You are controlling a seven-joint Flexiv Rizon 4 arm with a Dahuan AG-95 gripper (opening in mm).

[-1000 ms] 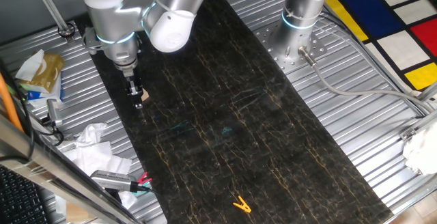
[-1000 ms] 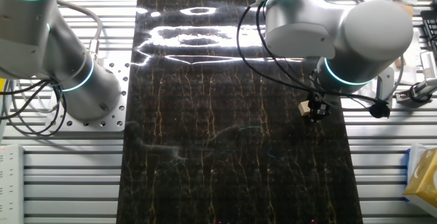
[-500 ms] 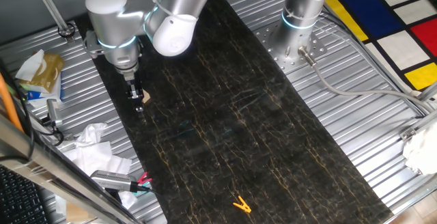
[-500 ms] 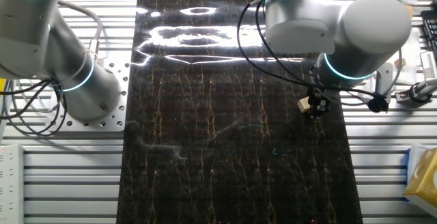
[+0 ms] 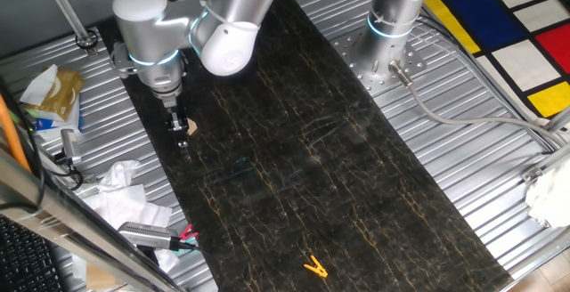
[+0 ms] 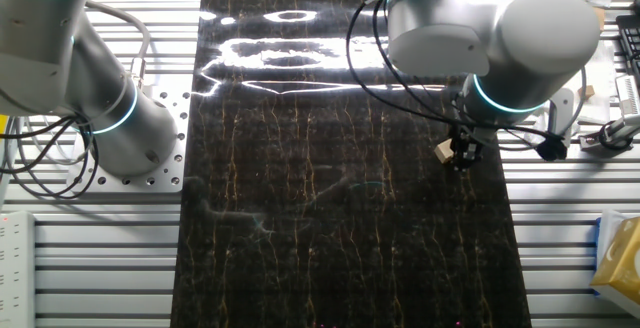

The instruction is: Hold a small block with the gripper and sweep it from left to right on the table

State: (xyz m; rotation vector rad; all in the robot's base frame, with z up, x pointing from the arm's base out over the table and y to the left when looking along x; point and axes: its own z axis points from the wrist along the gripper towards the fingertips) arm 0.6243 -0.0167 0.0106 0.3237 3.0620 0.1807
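Broadly, the worktop (image 5: 294,150) is a long black slab with gold veins, and my arm stands over its left edge. At the arm's tip the hand (image 5: 181,132) points straight down, its narrow fingers drawn close; the small block (image 5: 189,127) shows at their side, touching them, though I cannot tell whether it is truly clamped or only pressed alongside. In the other fixed view the hand (image 6: 462,156) has the block (image 6: 443,150) at its inner side, near the worktop's edge. To sweep well, I judge the block should stay flat on the surface, moved level and slowly across. No containers appear; a yellow clip (image 5: 313,266) lies well apart.
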